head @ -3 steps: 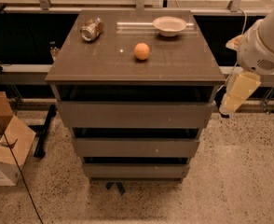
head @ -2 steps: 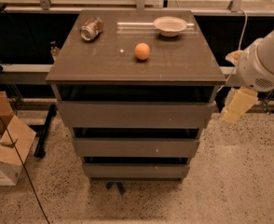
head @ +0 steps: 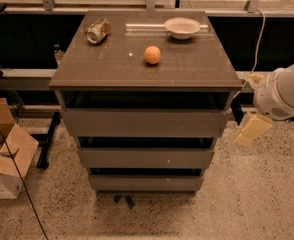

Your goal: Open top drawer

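Observation:
The top drawer [head: 144, 123] is the widest and tallest grey-brown front of the cabinet, just under the tabletop [head: 187, 71]. Its flat, handleless panel sits in line with the cabinet, with a dark gap above it. The mid-sized drawer front [head: 146, 157] and the narrowest one [head: 146, 183] lie below it. My gripper [head: 252, 129], cream coloured, hangs from the white arm [head: 282, 94] to the right of the cabinet, level with the top drawer's right end and apart from it.
On the tabletop lie a crushed can [head: 97, 30], an orange [head: 152, 54] and a white bowl [head: 182, 27]. Cardboard boxes [head: 7, 156] stand on the speckled floor at the left. A cable [head: 258, 34] hangs at the right.
My arm and gripper have moved down, beside the cabinet's right side. The drawers and the tabletop objects have not moved.

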